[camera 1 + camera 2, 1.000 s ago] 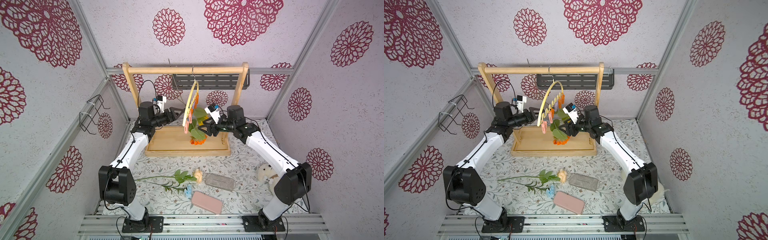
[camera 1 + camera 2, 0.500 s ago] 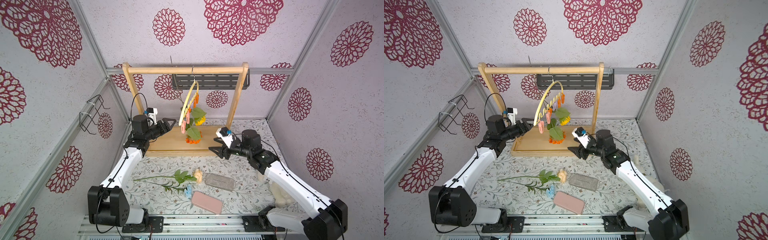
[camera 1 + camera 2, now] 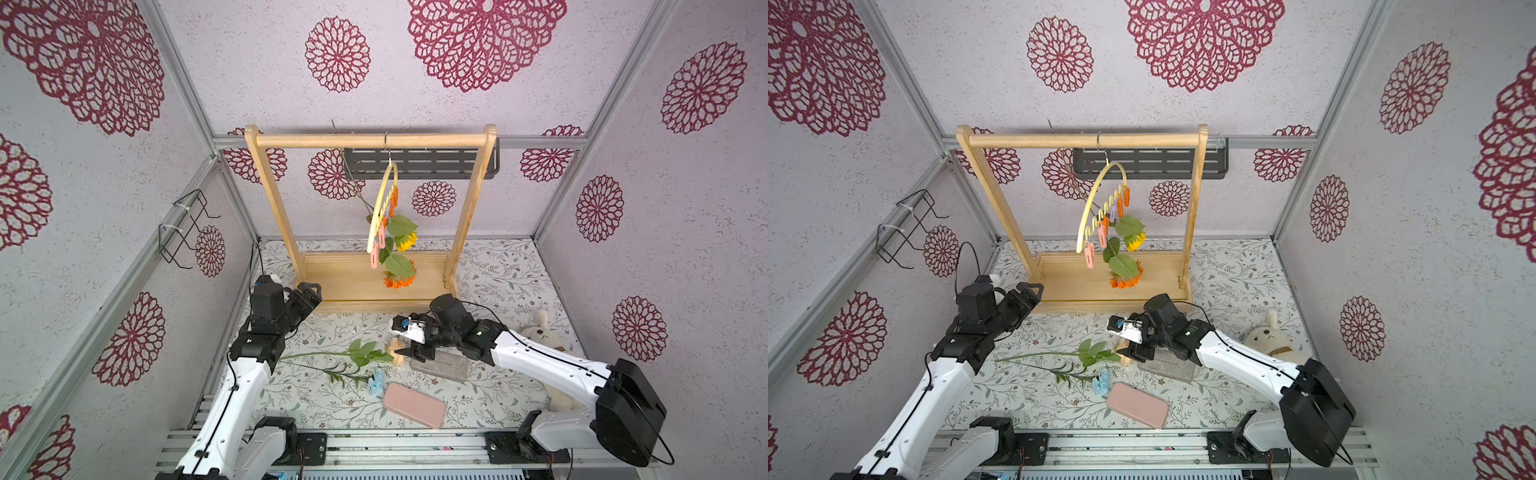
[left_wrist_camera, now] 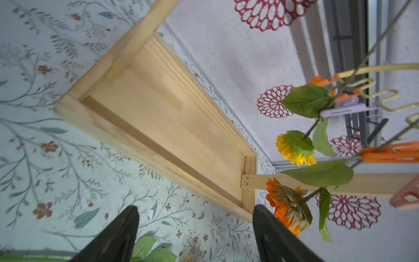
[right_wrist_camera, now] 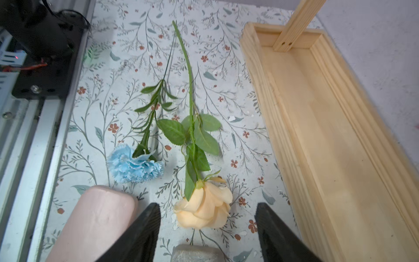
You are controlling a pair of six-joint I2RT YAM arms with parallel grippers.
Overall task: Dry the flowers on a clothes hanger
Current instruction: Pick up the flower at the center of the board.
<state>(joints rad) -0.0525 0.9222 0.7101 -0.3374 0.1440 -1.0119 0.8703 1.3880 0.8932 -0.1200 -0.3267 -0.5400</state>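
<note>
Hanger [image 3: 384, 208] hangs by its hook from the top bar of the wooden rack [image 3: 270, 199], turned almost edge-on in a top view, more open in a top view [image 3: 1100, 208]. Two flowers are clipped on it head-down over the rack's base tray: the sunflower [image 3: 406, 241] higher, the orange bloom [image 3: 399, 280] lower, just above the tray. The other two lie flat on the floral mat [image 3: 498, 270] in front of the rack base: the peach rose [image 5: 204, 211] nearer the rack, the blue bloom [image 5: 133, 166] further out, stems roughly parallel and neither clipped. Left gripper [image 4: 196, 208] sits just off the rack base's left front corner, fingers spread wide, nothing between them. Right gripper [image 5: 208, 205] is in front of the rack base, low over the rose head, fingers released, a gap on either side of the bloom, not grasping it. Grey block [image 3: 440, 365] lies under the right wrist, pink case [image 3: 413, 405] further out from the rack, and a plush toy [image 3: 540, 332] off the rack's right front.
</note>
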